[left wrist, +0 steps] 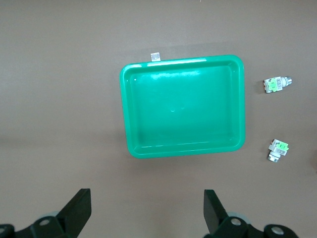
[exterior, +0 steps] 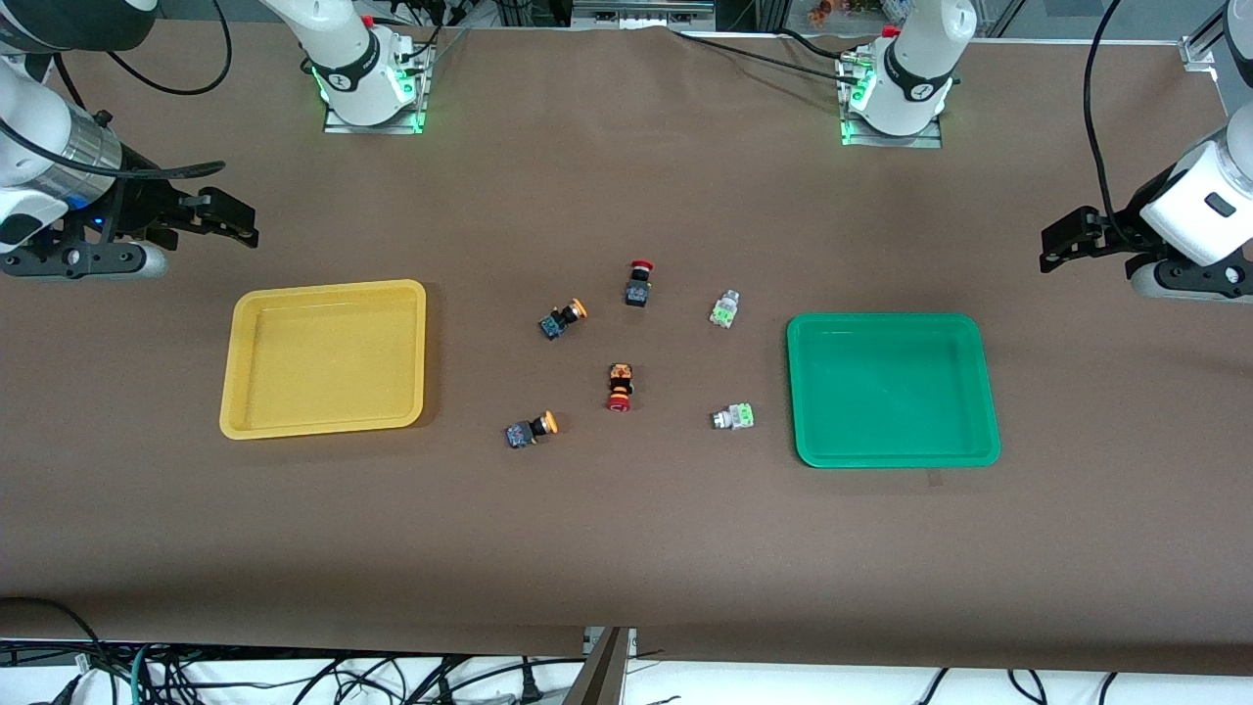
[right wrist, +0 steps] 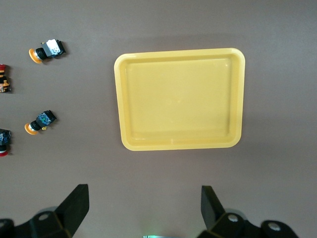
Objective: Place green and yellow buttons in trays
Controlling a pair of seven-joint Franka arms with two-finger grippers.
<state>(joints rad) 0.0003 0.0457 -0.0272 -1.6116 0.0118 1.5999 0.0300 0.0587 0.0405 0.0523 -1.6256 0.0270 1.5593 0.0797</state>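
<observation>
1. Two shallow trays with rounded corners and raised rims sit on the brown tabletop (exterior: 626, 548): the yellow tray (exterior: 256, 421) toward the right arm's end, the green tray (exterior: 812, 452) toward the left arm's end. Both hold nothing.
2. Between the trays lie six small push-button switches, none touching another. The far yellow button (exterior: 562, 319) and the near yellow button (exterior: 530, 430) have orange-yellow caps on black-and-blue bodies and lie on their sides, closer to the yellow tray.
3. The far green button (exterior: 724, 308) and the near green button (exterior: 733, 418) have pale green-and-white bodies and lie just beside the green tray.
4. In the middle are the far red switch (exterior: 638, 283) and the near red switch (exterior: 619, 387), the second lying with its cap toward the front camera.
5. The right gripper (exterior: 235, 223) hangs over bare tabletop toward the right arm's end, its jaws spread wide and holding nothing; the left gripper (exterior: 1062, 245) does the same at the left arm's end. Both arms wait.
6. The left wrist view shows a small grey tab (left wrist: 155, 56) at the green tray's rim, and only the two green buttons. The right wrist view shows the yellow tray's smooth floor with the two yellow buttons beside it.
</observation>
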